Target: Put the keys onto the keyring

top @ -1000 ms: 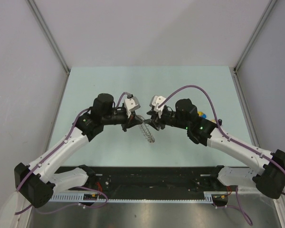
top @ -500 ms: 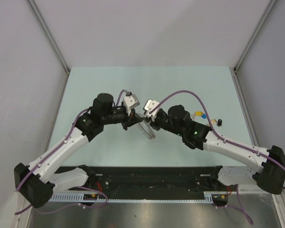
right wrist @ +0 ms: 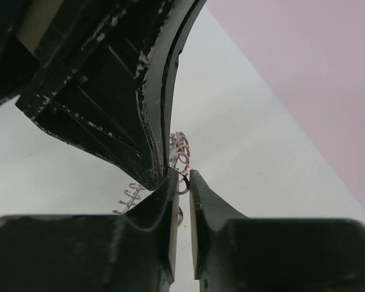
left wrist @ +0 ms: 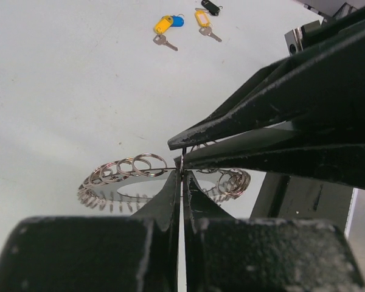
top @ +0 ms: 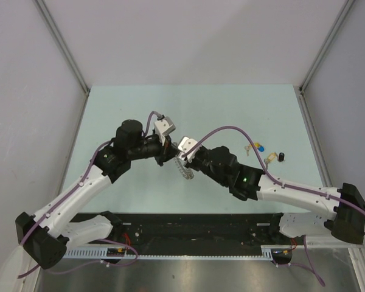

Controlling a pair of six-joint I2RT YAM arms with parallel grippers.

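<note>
Keyring (left wrist: 109, 176) is held aloft, its rim pinched by the fully closed left gripper (left wrist: 182, 182). The right gripper (right wrist: 184, 177) is nearly closed around a loop; clamping cannot be told. Since the keys (left wrist: 163, 24) lie well apart from the keyring, one firm grip should be kept.

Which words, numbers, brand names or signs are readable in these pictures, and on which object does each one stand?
None: no text can be read in any view.
On the keys, the yellow, blue and black heads show no legible writing; they are too small to tell.
On the keyring, there is only bare metal with no visible marking.
On the arms, no label or brand can be read.
</note>
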